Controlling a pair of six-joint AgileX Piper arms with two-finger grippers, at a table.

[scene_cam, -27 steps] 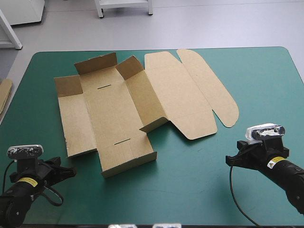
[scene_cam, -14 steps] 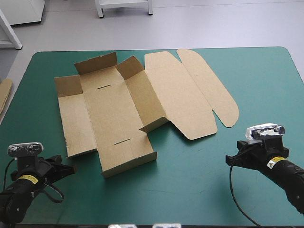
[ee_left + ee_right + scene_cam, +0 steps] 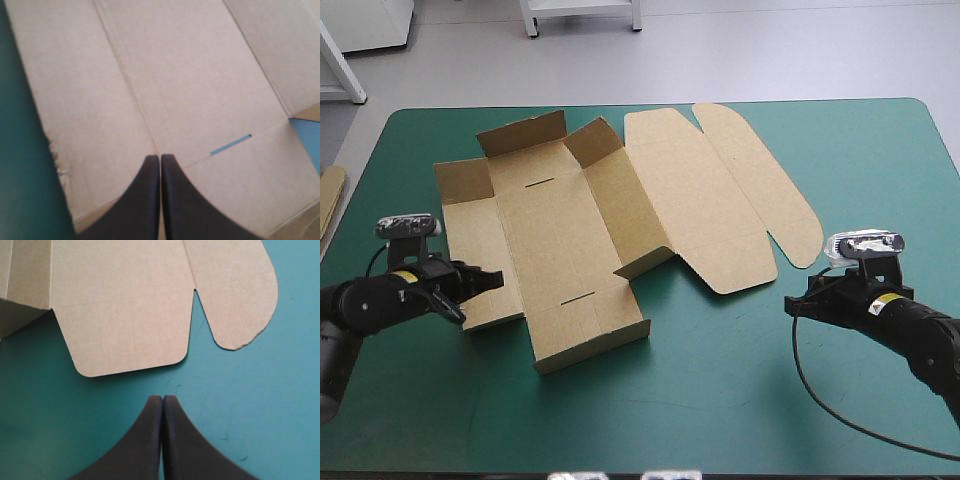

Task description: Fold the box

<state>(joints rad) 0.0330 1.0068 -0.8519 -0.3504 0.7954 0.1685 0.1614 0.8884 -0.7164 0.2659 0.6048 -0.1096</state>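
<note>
while box [image 3: 590,230] shows whole, board [image 3: 328,200] at table [image 3: 720,380] left edge cut off

brown box [image 3: 570,220], teal-green tbl cover [image 3: 720,400], black fingers [image 3: 142,200]

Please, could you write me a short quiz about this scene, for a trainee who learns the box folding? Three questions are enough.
1. True or false: the left tool is open.
2. The tips of the right tool are above: A) a rounded lid flap; B) the bare teal-green cover; C) a raised wall.
3. Short answer: which tool has its tips over the box?

Key: 1 false, it is shut. 2 B. 3 the left tool.
</note>
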